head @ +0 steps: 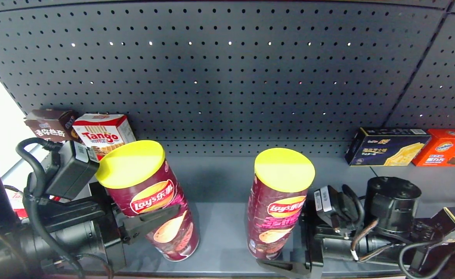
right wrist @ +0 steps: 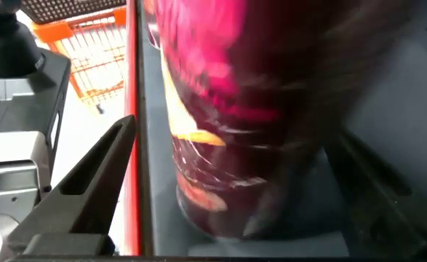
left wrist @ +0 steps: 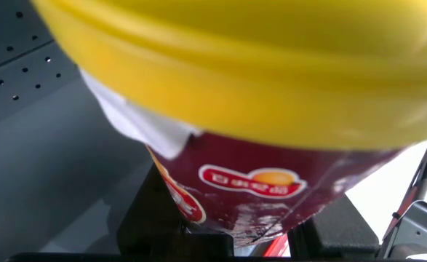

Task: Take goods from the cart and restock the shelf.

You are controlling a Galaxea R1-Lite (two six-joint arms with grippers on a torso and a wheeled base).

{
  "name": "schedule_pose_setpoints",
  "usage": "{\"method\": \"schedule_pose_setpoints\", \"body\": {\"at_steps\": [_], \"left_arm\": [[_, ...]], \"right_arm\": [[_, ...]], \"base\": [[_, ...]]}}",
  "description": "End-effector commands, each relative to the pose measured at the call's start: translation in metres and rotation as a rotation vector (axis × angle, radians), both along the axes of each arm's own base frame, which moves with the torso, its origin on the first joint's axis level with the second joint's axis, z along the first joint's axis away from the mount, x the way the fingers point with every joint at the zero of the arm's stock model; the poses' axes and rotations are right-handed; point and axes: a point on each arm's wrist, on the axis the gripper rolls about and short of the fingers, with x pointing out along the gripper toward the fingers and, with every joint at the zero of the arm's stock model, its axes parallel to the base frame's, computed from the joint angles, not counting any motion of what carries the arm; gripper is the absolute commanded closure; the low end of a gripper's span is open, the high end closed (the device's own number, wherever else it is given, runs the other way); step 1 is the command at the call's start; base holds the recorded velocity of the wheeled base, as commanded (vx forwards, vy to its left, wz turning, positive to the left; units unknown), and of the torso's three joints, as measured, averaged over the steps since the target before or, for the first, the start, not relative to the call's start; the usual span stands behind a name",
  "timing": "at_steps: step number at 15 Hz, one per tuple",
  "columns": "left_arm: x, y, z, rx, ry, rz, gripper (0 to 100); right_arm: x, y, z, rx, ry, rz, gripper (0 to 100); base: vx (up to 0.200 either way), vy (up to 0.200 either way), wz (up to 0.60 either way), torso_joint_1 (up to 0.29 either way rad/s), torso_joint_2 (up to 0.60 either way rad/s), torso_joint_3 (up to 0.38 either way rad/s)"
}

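Head camera looks forward and down onto the shelf (head: 219, 186) from nearby. Wrist cameras sit tight against the left can (left wrist: 271, 182) and right can (right wrist: 228, 145), both shared with the head view.

left tool (head: 164, 211) closed on chip can (head: 131, 166), right tool (head: 286, 241) wide open

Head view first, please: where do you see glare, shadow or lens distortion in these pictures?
Head view: pegboard rows bow, white glare at the left edge, shadow on the shelf behind the left can. Left wrist view: blown-out white beside its lid. Right wrist view: bright floor by the cart.
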Motion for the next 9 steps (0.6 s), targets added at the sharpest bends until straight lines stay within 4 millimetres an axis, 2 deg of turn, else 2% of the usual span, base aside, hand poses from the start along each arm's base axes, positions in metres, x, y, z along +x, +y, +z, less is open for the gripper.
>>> {"method": "schedule_pose_setpoints", "body": {"at_steps": [1, 2, 4, 7, 8, 9], "left_arm": [[0.0, 0.0, 0.0, 0.0, -0.001, -0.001, 100], [0.0, 0.0, 0.0, 0.0, -0.001, -0.001, 100], [0.0, 0.0, 0.001, -0.001, -0.002, -0.001, 100], [0.0, 0.0, 0.001, -0.002, -0.005, -0.001, 100], [0.0, 0.0, 0.001, -0.002, -0.005, -0.001, 100], [0.001, -0.001, 0.003, -0.005, -0.011, -0.001, 100]], "right_arm": [[-0.008, -0.015, 0.014, 0.025, -0.035, -0.028, 0], [-0.014, -0.03, 0.02, 0.036, -0.055, -0.062, 0], [-0.026, -0.045, 0.029, 0.052, -0.081, -0.094, 0], [-0.055, -0.078, 0.048, 0.098, -0.164, -0.167, 0], [-0.055, -0.078, 0.048, 0.098, -0.164, -0.167, 0], [-0.061, -0.102, 0.07, 0.128, -0.242, -0.29, 0]], "base": [[0.0, 0.0, 0.0, 0.0, 0.0, 0.0], [0.0, 0.0, 0.0, 0.0, 0.0, 0.0], [0.0, 0.0, 0.0, 0.0, 0.0, 0.0], [0.0, 0.0, 0.0, 0.0, 0.0, 0.0], [0.0, 0.0, 0.0, 0.0, 0.0, 0.0], [0.0, 0.0, 0.0, 0.0, 0.0, 0.0]]}}
